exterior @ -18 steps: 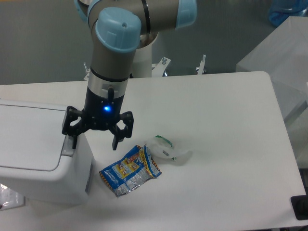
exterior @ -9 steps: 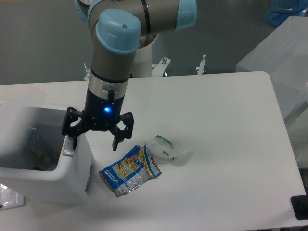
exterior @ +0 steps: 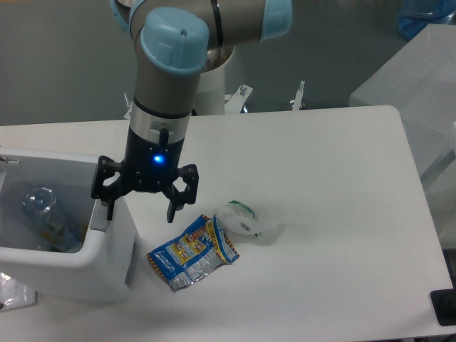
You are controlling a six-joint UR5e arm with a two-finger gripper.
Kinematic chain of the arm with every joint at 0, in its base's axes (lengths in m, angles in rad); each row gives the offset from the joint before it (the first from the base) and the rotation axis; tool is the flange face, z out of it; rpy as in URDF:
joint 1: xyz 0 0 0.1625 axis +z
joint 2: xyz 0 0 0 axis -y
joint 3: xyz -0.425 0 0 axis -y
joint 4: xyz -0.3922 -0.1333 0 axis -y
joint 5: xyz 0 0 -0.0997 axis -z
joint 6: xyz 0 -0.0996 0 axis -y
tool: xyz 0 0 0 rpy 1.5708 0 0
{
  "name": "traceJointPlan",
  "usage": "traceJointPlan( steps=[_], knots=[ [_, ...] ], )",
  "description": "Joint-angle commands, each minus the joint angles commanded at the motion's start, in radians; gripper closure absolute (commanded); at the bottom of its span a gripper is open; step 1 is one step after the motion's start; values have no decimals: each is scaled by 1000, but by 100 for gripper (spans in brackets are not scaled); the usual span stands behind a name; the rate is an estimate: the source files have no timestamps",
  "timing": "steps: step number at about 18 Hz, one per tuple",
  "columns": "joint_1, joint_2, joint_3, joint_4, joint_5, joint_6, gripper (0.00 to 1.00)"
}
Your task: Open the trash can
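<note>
The white boxy trash can [exterior: 107,267] stands at the table's front left. Its lid is out of sight and the inside shows, with a clear plastic bottle [exterior: 39,203] and other litter in it. My gripper [exterior: 141,212] is open and empty, pointing down over the can's right rim. One finger [exterior: 109,208] rests at the rim where the push tab sits; the tab itself is only partly hidden. The other finger [exterior: 172,210] hangs outside the can above the table.
A blue crumpled snack wrapper [exterior: 192,251] lies on the white table [exterior: 320,178] just right of the can. A crumpled clear plastic piece with a green stripe [exterior: 249,219] lies beside it. A white box [exterior: 417,78] stands at the far right.
The flat lid that covered the can a second ago has swung open and out of sight, so the can's inside now shows. My gripper has stayed at the rim.
</note>
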Motion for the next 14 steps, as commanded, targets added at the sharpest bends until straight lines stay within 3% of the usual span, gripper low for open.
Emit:
traceJointPlan(
  steps=[6,14],
  knots=[
    [72,9,35,11,20,84,0],
    [92,9,22,-1,241,296,0]
  ],
)
